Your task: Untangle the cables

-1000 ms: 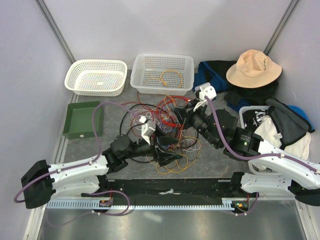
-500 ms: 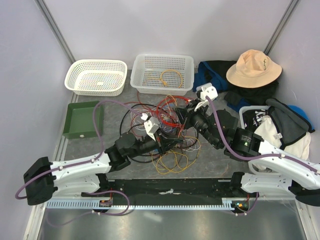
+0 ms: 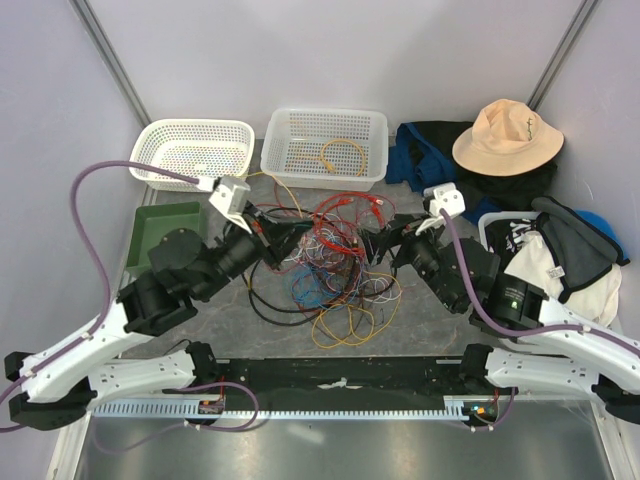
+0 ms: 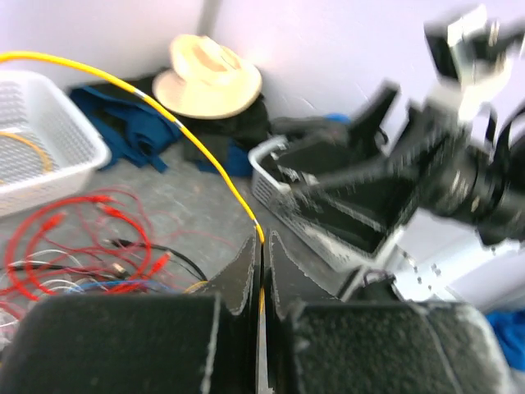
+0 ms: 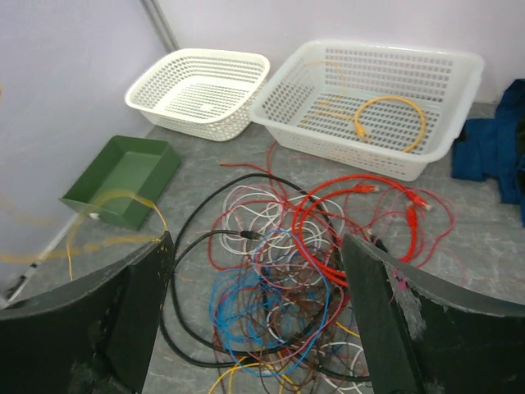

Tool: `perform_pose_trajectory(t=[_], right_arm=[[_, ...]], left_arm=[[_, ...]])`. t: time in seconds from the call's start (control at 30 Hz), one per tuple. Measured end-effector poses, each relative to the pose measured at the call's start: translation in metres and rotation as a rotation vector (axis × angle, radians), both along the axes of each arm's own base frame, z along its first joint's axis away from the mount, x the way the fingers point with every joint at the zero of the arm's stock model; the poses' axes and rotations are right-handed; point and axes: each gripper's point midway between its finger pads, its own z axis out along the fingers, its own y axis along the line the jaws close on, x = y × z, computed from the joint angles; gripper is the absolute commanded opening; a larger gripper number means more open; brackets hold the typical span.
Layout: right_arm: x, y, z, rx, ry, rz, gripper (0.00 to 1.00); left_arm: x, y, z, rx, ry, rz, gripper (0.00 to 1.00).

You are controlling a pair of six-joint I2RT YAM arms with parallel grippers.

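1. The cables [image 3: 325,262] lie in one loose tangle at the middle of the worktop [image 3: 230,325], between the two arms. Red, blue, white and orange strands overlap inside a wider black loop.
2. The left pincer [image 4: 261,246] is closed on a yellow cable [image 4: 205,156], which is pinched between the fingertips. It is raised at the left edge of the tangle, and the cable runs up and away from it to the left.
3. The left wrist view is blurred, so where the yellow cable's far end lies cannot be confirmed.
4. The right pincer [image 5: 258,246] stands wide apart with nothing between its fingers, over the right side of the tangle.
5. A coiled yellow cable [image 3: 342,155] lies apart in the right white basket [image 3: 325,115] at the back.
6. The left white basket [image 3: 195,128] and a green tray [image 3: 150,260] stand to the left.
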Motion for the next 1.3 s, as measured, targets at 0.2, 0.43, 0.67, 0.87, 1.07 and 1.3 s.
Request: perform_pose_trajectory(t=[0.2,0.43,0.67,0.87,1.07,1.3], right_arm=[[-0.014,-0.004,-0.002,0.054,-0.029,0.076,0.88],[-0.016,0.004,-0.033,0.029,0.002,0.103,0.88],[-0.018,-0.004,-0.06,0.004,0.031,0.09,0.88],[-0.014,-0.014,-0.062,0.013,0.02,0.042,0.88],[-0.012,-0.014,-0.086,-0.015,0.033,0.025,0.89],[-0.009,-0.02,-0.108,-0.058,0.047,-0.009,0.89]], left_arm=[[0.015,0.018,0.037,0.038,-0.021,0.116,0.02],[0.081,0.013,0.056,0.105,-0.034,0.284,0.02],[0.224,0.017,-0.021,0.211,0.165,0.42,0.02],[0.322,-0.005,-0.036,0.196,0.197,0.386,0.02],[0.387,-0.007,-0.01,0.099,0.1,0.376,0.02],[0.437,-0.037,-0.041,0.042,0.064,0.309,1.0]])
